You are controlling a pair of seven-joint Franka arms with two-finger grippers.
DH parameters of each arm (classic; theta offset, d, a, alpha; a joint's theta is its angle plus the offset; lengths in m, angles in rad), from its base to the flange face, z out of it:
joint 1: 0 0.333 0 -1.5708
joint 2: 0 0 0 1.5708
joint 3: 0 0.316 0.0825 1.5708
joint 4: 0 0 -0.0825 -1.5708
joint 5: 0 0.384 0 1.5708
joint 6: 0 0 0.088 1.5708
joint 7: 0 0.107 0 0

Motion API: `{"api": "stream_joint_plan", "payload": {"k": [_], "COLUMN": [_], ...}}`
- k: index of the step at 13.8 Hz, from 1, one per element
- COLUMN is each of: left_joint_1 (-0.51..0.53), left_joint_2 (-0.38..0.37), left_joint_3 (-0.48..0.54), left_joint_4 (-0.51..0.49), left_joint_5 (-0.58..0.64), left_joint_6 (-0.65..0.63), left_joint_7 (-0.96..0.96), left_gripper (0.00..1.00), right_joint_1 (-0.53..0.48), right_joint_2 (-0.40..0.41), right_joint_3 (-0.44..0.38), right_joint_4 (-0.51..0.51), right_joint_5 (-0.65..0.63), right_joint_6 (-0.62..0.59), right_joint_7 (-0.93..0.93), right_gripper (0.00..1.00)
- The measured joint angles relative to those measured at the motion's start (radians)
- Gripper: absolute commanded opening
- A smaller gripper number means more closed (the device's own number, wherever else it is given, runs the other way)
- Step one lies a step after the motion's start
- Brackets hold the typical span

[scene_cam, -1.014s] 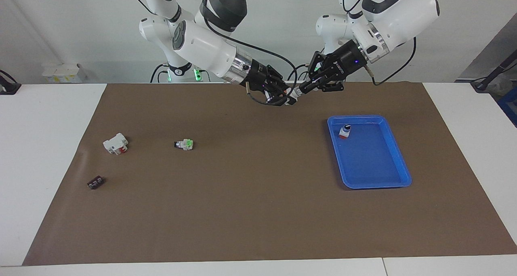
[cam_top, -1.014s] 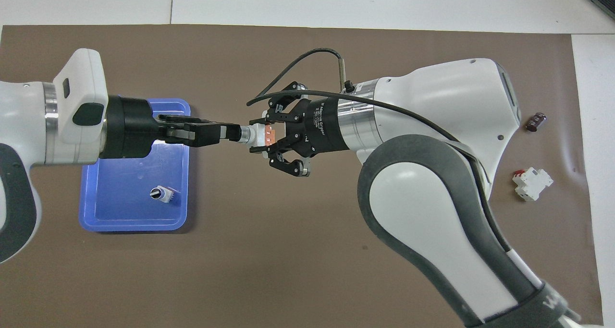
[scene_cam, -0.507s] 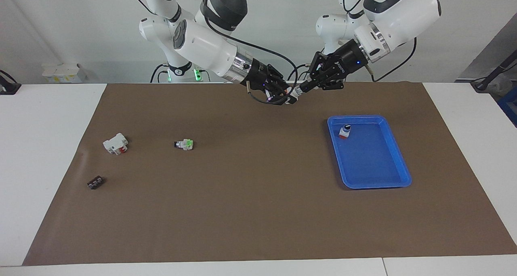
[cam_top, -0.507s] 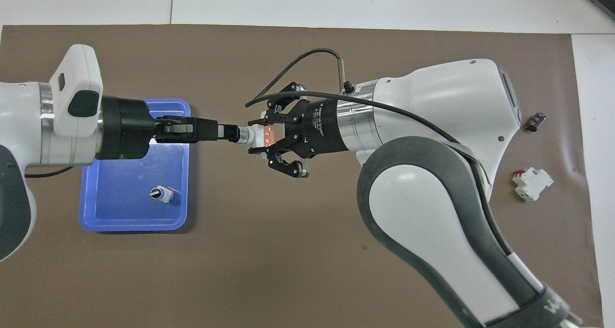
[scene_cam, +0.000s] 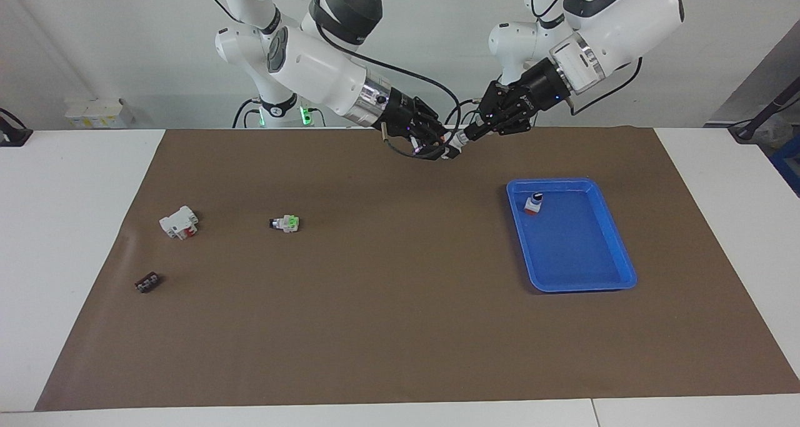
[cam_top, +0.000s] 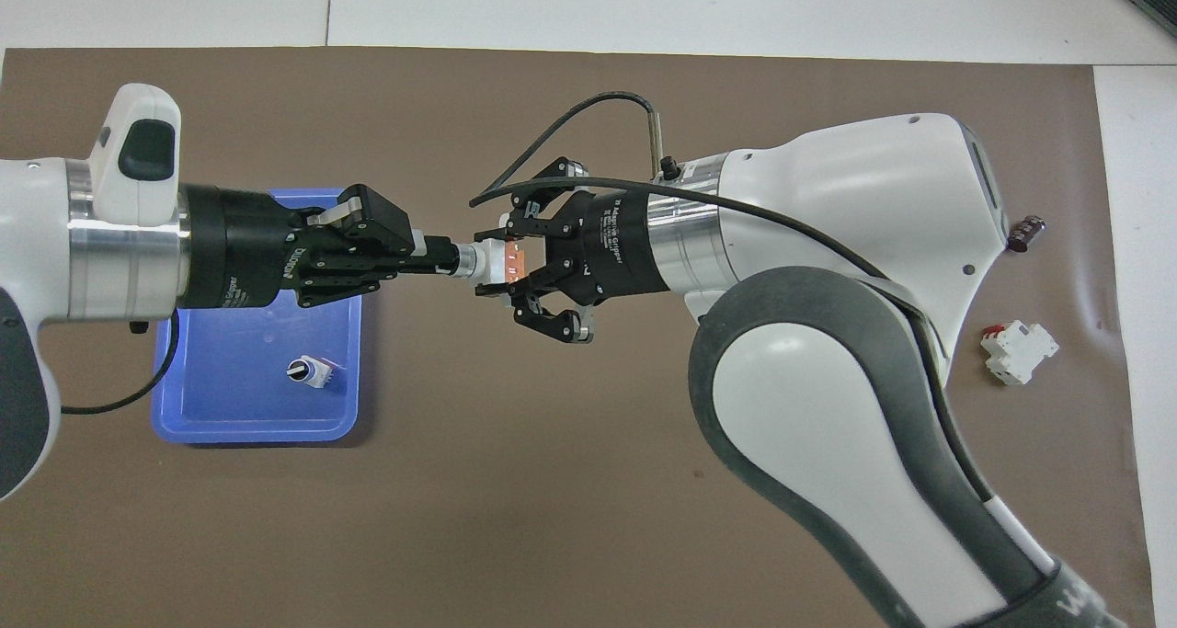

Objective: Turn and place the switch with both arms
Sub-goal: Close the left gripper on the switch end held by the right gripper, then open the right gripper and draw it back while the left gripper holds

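Rotated about its own axis since a second ago, the left arm's black two-finger gripper (cam_top: 425, 255) now shows its finger linkage broadside in the overhead view, where before it showed edge-on; the white wrist housing has rolled with it. Its fingertips are pinched narrowly onto the black knob of the small white blocky selector switch with an orange end and silver collar (cam_top: 492, 265), which is held up in the air between the two grippers, over bare brown mat about midway across the table's width and in the middle of the table's length. From the other end, the right arm's black two-finger gripper (cam_top: 506, 262) clamps the switch's white body, its fingers closed above and below the orange end; it has hardly shifted. In the facing view the two grippers (scene_cam: 464, 137) (scene_cam: 445, 151) meet tip to tip above the mat, with the switch (scene_cam: 454, 147) a small pale spot between them.

Toward the left arm's end of the table lies a blue rectangular plastic tray (scene_cam: 615, 239), and in it, in the corner nearest the robots, stands a red-based switch with a blue-black knob (scene_cam: 534, 203). Toward the right arm's end, a small white switch with a green part (scene_cam: 285, 224) lies on the brown paper mat (scene_cam: 387, 327). Nearer that end still are a white blocky breaker-like part with red trim (scene_cam: 179, 222) and, farther from the robots, a small dark cylindrical component (scene_cam: 147, 282).
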Motion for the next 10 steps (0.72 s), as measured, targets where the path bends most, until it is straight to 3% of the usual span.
{"api": "stream_joint_plan", "payload": {"k": [5, 10], "left_joint_1": [0.005, 0.010], "left_joint_2": [-0.001, -0.001], "left_joint_3": [-0.030, -0.039], "left_joint_4": [0.017, 0.019], "left_joint_5": [0.018, 0.021], "left_joint_6": [0.015, 0.017], "left_joint_7": [-0.498, -0.833], "left_gripper": [0.00, 0.00], "right_joint_1": [-0.016, -0.018], "right_joint_2": [-0.018, -0.022], "right_joint_3": [-0.005, -0.007], "right_joint_4": [-0.005, -0.008], "right_joint_5": [0.000, 0.000], "right_joint_6": [-0.022, -0.024], "right_joint_7": [0.000, 0.000], "right_gripper": [0.00, 0.00]}}
